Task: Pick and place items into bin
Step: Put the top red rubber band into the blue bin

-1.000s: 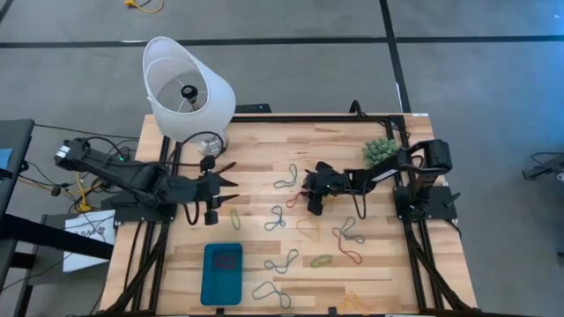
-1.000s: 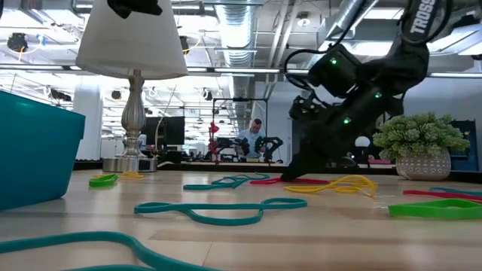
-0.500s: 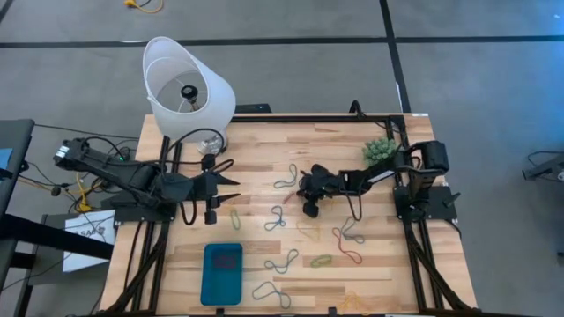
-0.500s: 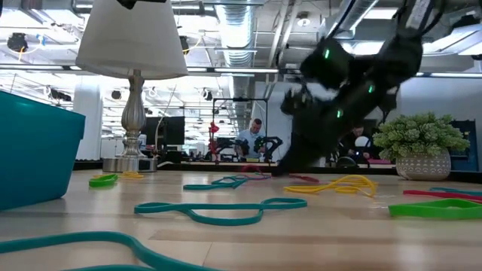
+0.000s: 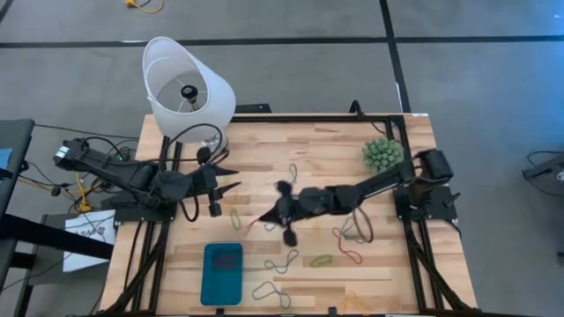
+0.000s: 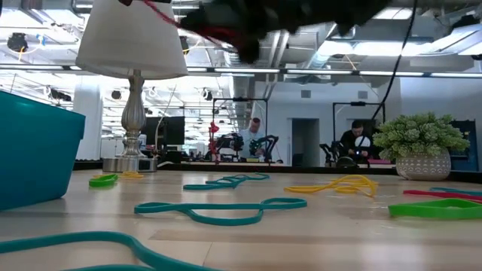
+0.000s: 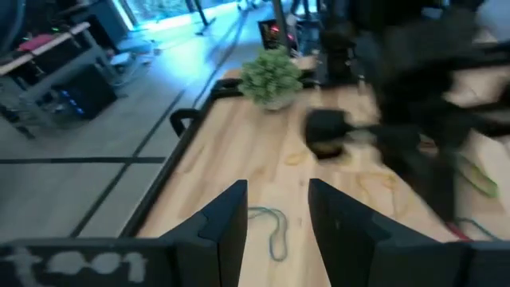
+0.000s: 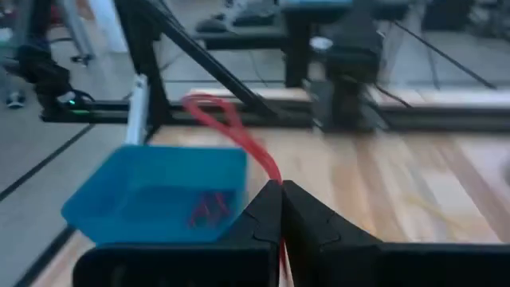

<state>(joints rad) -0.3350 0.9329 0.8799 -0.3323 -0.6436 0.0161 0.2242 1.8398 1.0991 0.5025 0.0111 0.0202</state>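
Overhead, table-level, two wrist cameras — shared tabletop (image 5: 264,158)

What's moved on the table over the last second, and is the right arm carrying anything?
The right gripper has lifted off the middle of the wooden table and swung toward the teal-blue rectangular bin, shut on a thin red rubber-band loop that dangles from it. The left gripper, open, waits near the white lampshade much as before. The bin, the spiky green plant ball and the other loops stayed put.

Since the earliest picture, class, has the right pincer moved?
Yes. The right pincer, shut on a red band, has swung away from the plant toward the teal bin.
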